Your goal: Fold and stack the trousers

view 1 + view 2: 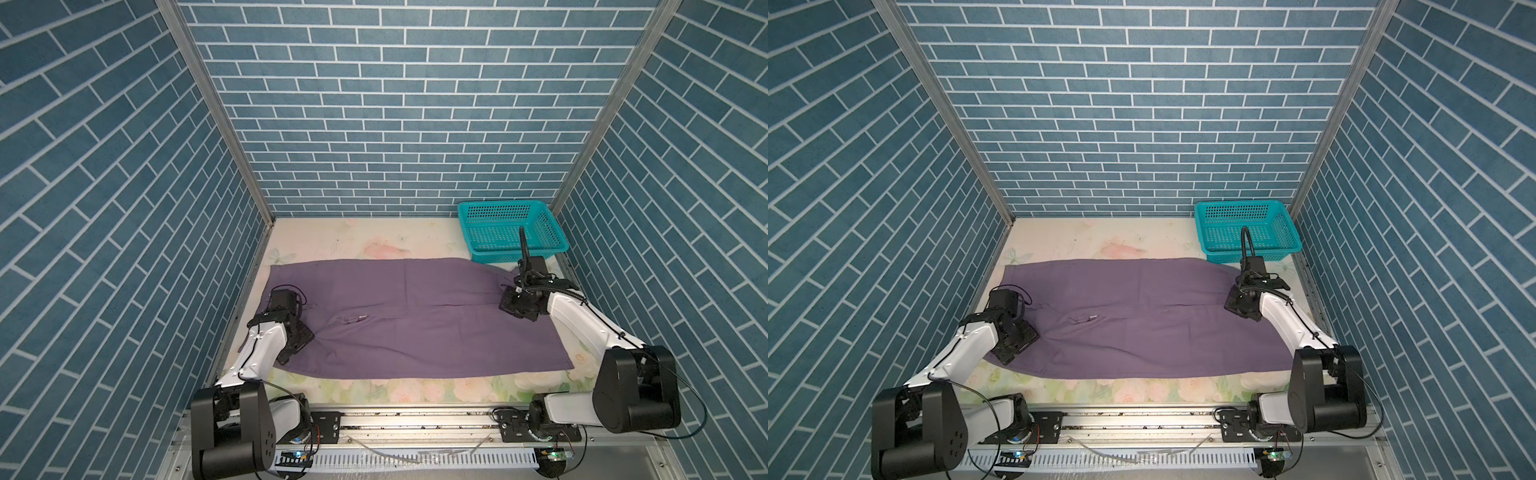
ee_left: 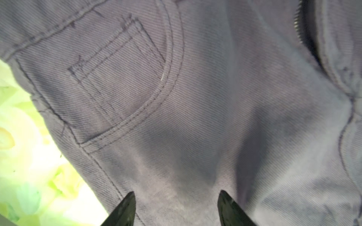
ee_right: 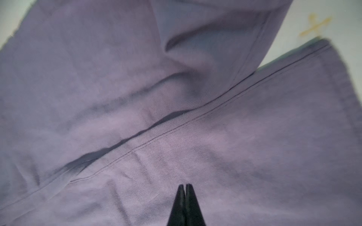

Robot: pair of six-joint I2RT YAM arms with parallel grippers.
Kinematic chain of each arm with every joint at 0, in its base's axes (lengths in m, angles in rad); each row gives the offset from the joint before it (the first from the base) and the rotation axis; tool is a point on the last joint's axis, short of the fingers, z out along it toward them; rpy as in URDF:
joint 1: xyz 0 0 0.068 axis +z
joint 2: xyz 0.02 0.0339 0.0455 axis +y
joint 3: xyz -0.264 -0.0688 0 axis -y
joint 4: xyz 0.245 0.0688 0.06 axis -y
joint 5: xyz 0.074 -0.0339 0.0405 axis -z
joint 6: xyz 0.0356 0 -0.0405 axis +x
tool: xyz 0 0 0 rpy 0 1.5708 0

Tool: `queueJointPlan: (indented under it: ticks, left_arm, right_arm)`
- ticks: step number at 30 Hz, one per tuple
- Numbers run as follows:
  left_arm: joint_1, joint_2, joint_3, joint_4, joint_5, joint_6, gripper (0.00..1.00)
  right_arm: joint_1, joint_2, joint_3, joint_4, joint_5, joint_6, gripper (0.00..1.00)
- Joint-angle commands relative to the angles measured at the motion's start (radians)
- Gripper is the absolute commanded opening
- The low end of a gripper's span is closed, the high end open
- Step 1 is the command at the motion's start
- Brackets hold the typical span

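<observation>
Lying spread flat, dusty-purple trousers point(image 1: 415, 328), stitched coin pocket point(image 2: 115, 66), fly point(image 2: 298, 25) possibly open

**Purple over florals, walled in blue brick**

Plain dusty purple across the trousers point(image 1: 415, 320), unpatterned, with a fine diagonal twill weave close up and darker purple stitching along seams and pocket point(image 2: 117, 64). Under the trousers, a pale cream worktop point(image 1: 415, 390) printed with soft pink and green flowers, washed yellow-green in the left wrist view. Beyond the trousers' far right corner, a solid teal basket point(image 1: 490, 216) dotted with rows of small holes. Behind and to both sides of the trousers, walls point(image 1: 395, 104) in slate-blue brick pattern with white lines. Over the trousers' ends, white arms point(image 1: 262, 345) with black joints; black fingers point(image 2: 125, 209).
</observation>
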Motion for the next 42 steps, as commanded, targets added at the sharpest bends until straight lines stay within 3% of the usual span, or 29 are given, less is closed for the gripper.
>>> queueJointPlan:
  ticks: [1,8,12,16,21,29,34,42]
  left_arm:
    - [-0.002,0.012,0.048,0.003,0.044,0.017,0.57]
    - [-0.214,0.138,0.194,0.104,0.021,-0.030,0.54]
    - [-0.287,0.249,0.260,0.188,0.089,-0.105,0.62]
    - [-0.401,0.384,0.378,0.241,0.101,-0.129,0.63]
    - [-0.514,0.554,0.506,0.241,0.117,-0.109,0.60]
    - [-0.523,0.571,0.427,0.289,0.102,-0.137,0.59]
    - [-0.511,0.571,0.376,0.295,0.090,-0.134,0.59]
    - [-0.457,0.537,0.278,0.321,0.067,-0.136,0.59]
  right_arm:
    - [0.008,0.020,-0.081,0.064,-0.007,0.052,0.00]
    - [-0.044,0.040,-0.177,0.070,0.015,0.096,0.00]
    - [-0.075,-0.006,-0.213,0.057,0.032,0.117,0.00]
    - [-0.104,-0.057,-0.152,0.053,0.062,0.098,0.00]
    - [-0.142,-0.017,-0.040,0.217,0.027,0.099,0.00]
    - [-0.184,0.184,0.048,0.482,-0.061,0.145,0.00]
    - [-0.216,0.301,0.075,0.543,-0.079,0.175,0.00]
    - [-0.259,0.277,-0.020,0.479,0.046,0.259,0.00]
